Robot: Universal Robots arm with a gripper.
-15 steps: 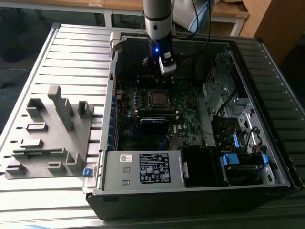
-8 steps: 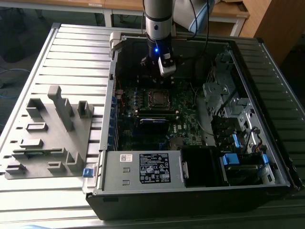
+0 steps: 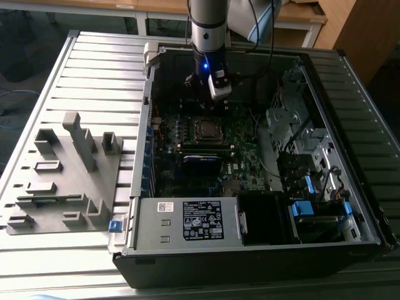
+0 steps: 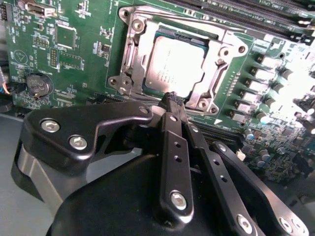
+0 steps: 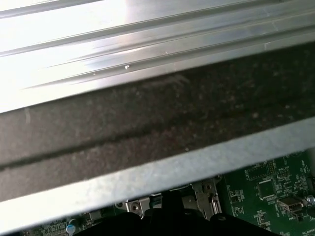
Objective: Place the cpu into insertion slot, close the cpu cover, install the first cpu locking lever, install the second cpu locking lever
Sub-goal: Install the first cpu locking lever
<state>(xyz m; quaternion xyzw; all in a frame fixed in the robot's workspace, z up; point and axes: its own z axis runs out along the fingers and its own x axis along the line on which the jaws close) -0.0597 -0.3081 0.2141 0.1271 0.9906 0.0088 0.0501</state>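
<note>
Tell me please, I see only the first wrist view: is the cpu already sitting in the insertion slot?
Observer: Yes. In the second wrist view the cpu lies flat in the insertion slot.
Operator: And the cpu cover?
Observer: The cpu cover lies down around the chip, with its window framing the metal top.
Operator: Where is the hand?
Observer: The hand is just beside the cover's edge, with its fingers together and nothing between them.
</note>
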